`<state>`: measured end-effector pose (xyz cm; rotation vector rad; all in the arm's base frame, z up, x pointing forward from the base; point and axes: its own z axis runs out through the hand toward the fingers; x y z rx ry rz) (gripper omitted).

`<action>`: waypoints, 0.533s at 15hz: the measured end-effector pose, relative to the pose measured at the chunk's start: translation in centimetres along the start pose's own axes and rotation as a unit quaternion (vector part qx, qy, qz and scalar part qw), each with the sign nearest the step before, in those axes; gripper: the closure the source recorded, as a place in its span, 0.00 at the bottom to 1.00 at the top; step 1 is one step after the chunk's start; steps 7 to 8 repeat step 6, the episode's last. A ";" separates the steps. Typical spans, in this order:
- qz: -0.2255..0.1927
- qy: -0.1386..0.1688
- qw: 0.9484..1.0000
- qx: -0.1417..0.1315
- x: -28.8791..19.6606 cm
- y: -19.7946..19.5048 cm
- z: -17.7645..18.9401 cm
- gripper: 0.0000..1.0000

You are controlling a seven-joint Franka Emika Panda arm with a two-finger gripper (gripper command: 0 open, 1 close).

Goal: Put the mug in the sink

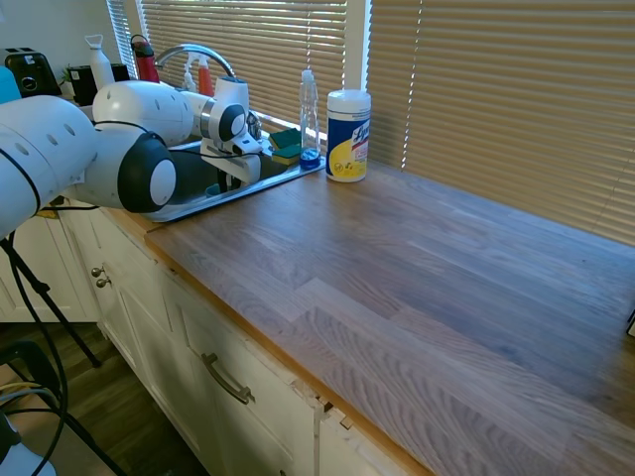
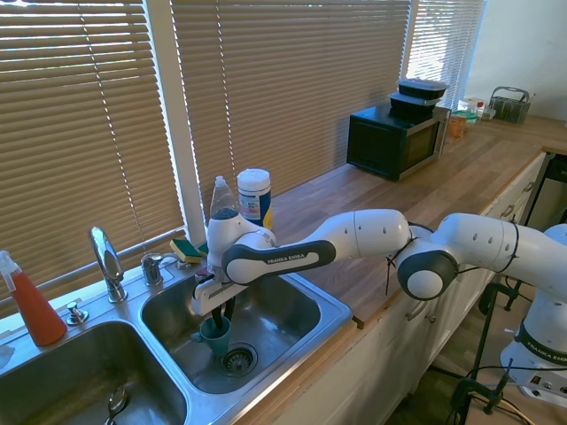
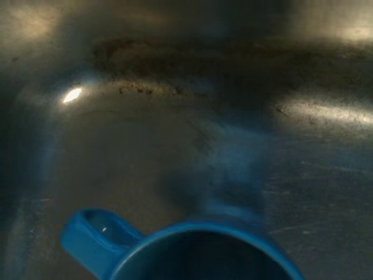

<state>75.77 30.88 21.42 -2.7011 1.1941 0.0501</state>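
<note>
**Mug low in the sink basin**

Mug (image 2: 214,335) is seen upright inside the right-hand basin of the sink (image 2: 301,350), just beside the drain (image 2: 237,359) near the basin's front wall. The gripper (image 2: 220,314) is lowered into the basin and its fingers are partly open around the mug's rim. Whether the mug's base touches the steel floor cannot be told. In the wrist view the blue rim and handle (image 3: 93,233) are shown above scratched metal. A wipes canister (image 1: 348,136) stands at the counter's back edge beside the sink.
</note>
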 end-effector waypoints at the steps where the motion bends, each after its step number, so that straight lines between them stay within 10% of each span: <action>1: 0.000 0.002 1.000 0.003 0.0 -0.1 -0.5 0.00; 8: 0.008 0.012 1.000 0.009 -0.3 -0.8 -3.3 0.00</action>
